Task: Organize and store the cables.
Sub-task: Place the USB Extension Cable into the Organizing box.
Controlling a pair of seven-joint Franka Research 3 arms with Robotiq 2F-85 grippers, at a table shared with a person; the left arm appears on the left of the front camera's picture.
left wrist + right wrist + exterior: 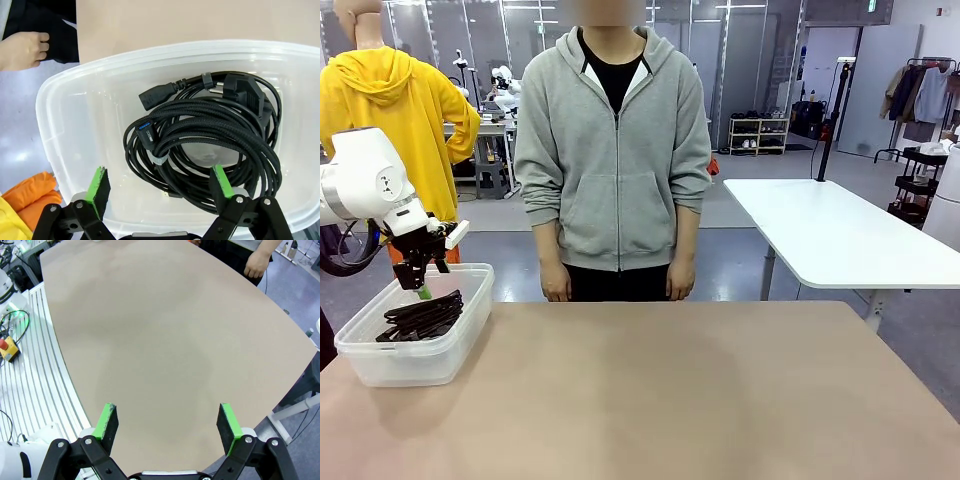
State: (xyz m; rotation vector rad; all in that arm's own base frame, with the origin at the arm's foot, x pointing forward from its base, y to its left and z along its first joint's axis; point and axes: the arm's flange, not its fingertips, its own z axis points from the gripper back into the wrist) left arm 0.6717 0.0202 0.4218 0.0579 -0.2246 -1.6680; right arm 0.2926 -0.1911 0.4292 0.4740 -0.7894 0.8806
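the left gripper (159, 186) hangs over a clear plastic bin (60, 125), fingers wide and empty; to finish well, it should lift straight up without snagging a loop; the cables (210, 135), braided matte black coils with moulded plugs, lie inside the bin; the right gripper (168, 424) is spread wide above the smooth tan table (160, 330).

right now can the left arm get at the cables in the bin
Probably yes. The left gripper hangs open right over the clear bin, and the coiled cables lie uncovered inside with nothing between them and the jaws.
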